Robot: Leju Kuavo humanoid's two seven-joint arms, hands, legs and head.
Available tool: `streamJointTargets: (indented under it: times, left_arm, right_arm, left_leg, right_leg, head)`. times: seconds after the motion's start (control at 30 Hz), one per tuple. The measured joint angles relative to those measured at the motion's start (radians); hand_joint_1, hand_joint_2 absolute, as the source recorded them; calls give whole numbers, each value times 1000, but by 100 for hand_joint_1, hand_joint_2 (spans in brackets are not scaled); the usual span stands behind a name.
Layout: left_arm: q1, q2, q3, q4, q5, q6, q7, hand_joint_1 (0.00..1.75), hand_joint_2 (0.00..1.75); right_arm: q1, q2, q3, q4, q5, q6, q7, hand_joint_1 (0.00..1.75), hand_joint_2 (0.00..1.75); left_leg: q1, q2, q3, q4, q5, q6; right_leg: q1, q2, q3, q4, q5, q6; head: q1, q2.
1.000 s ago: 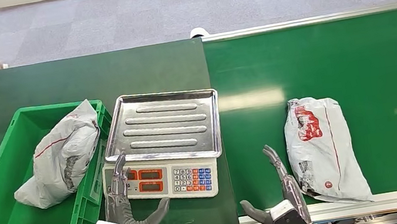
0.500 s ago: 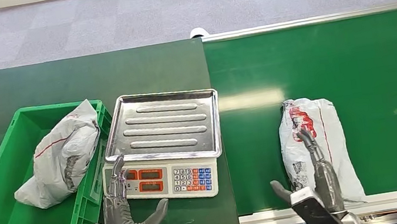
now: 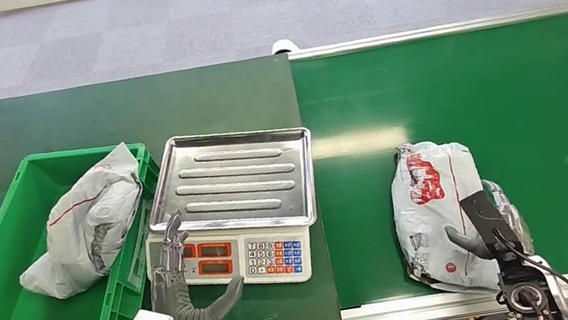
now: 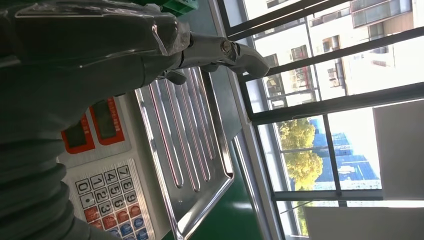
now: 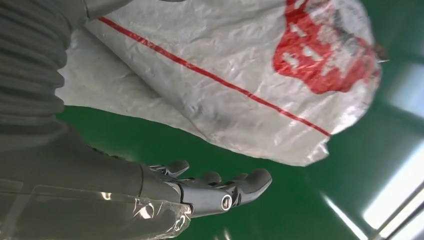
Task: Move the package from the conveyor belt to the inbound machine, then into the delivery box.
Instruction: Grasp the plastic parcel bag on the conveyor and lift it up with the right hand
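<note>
The package (image 3: 440,217), a soft grey mailer bag, lies flat on the conveyor belt (image 3: 507,84) near its front edge. The right hand (image 3: 488,228) sits at the bag's right side, fingers (image 5: 240,187) spread and gripping nothing. Risk: the slack film may slide or crumple under a one-sided grasp, dropping short of the inbound machine (image 3: 236,205), where the idle left hand (image 3: 177,290) hovers spread-fingered.

Crinkled glossy plastic package (image 3: 440,217), ribbed shiny metal scale tray (image 3: 233,181), smooth semi-glossy green belt (image 3: 508,92).
</note>
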Motion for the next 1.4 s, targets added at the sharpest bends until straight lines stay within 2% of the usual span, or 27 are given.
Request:
streamJointTargets:
  times: [0.17,0.2,0.3,0.33,0.53,0.73,0.9,1.07,1.2,1.3,1.4]
  left_arm:
    - [-12,0,0,4,0,10,6,0,175]
    - [-15,0,0,6,0,11,7,0,175]
    - [-24,0,0,15,0,16,8,0,175]
    - [-29,0,0,18,0,16,8,0,175]
    - [-47,0,5,28,-2,17,12,0,175]
    - [-43,0,18,25,-16,29,16,0,175]
    - [-20,-2,27,7,-29,45,12,0,175]
    - [-6,-3,31,-5,-35,51,-6,0,175]
    - [0,-3,32,-10,-35,54,-15,0,175]
    - [3,-2,32,-10,-36,72,-25,0,175]
    - [4,0,34,-11,-37,87,-38,0,175]
  right_arm:
    - [-78,-18,-20,157,49,46,77,0,175]
    - [-93,-20,-20,187,58,55,84,37,175]
    - [-139,-27,-20,276,77,95,90,168,175]
    - [-158,-29,-19,304,81,108,88,175,175]
    - [-236,-40,-17,415,85,118,57,175,175]
    - [-250,-23,-8,410,72,79,6,175,175]
    - [-214,11,15,250,14,35,-66,175,175]
    - [-175,42,46,19,-55,-67,-178,175,175]
    - [-148,60,67,-119,-75,-115,-218,175,175]
    - [-120,72,90,-211,-79,-199,-270,175,175]
    - [-100,82,131,-298,-68,-259,-282,175,175]
  left_leg:
    - [0,0,0,0,0,0]
    - [0,0,0,0,0,0]
    - [0,1,1,0,0,0]
    - [0,2,2,0,0,0]
    - [0,5,7,0,-1,0]
    - [0,4,7,0,0,0]
    - [0,3,4,0,0,0]
    - [0,3,1,0,0,0]
    - [0,2,1,0,0,0]
    - [0,1,1,0,0,0]
    - [0,1,1,0,0,0]
  right_leg:
    - [0,0,0,0,0,0]
    - [0,0,0,0,0,0]
    - [0,0,1,0,0,0]
    - [0,1,2,0,0,0]
    - [0,4,7,0,0,0]
    - [0,4,6,0,1,0]
    - [0,3,4,1,1,-1]
    - [0,3,1,1,0,0]
    - [0,3,1,0,0,0]
    - [0,2,1,0,0,0]
    - [0,2,1,0,0,0]
  head:
    - [0,0]
    - [0,0]
    - [0,0]
    - [0,0]
    - [1,0]
    - [0,0]
    - [0,0]
    - [0,0]
    - [0,0]
    - [0,0]
    - [0,0]
